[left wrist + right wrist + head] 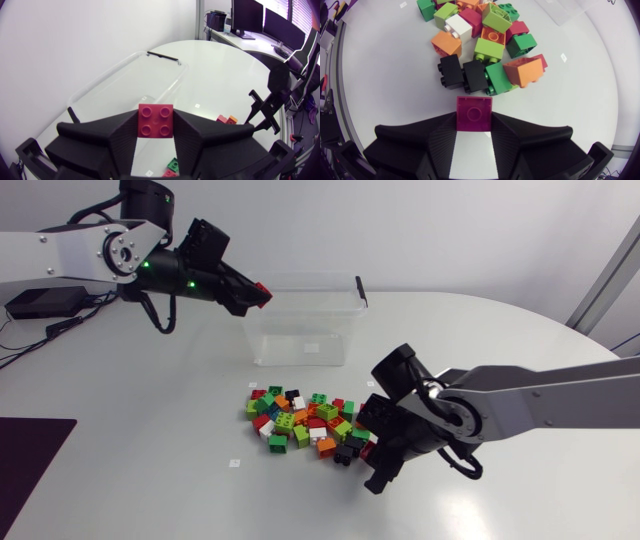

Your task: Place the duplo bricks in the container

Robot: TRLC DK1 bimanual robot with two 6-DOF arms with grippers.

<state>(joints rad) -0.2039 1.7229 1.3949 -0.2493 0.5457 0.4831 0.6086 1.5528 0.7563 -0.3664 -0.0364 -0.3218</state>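
Left fingers point(120, 137) tight on a red four-stud brick point(156, 121), right fingers point(442, 145) on a magenta brick point(474, 114).

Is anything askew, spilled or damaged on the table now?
Nothing looks damaged or spilled. The container stands upright. The red brick in the left gripper and the magenta brick in the right gripper sit straight. Only the pile is untidy: an orange brick lies tilted against a green one.

Head view: the right tool point(372, 450) overlaps the right fringe of the Duplo brick pile point(300, 423), hiding the bricks beneath it. Only a corner of the red brick point(263, 288) protrudes from the left tool point(258, 294). The dark mat point(30, 465), lower left, is cut by the frame edge.
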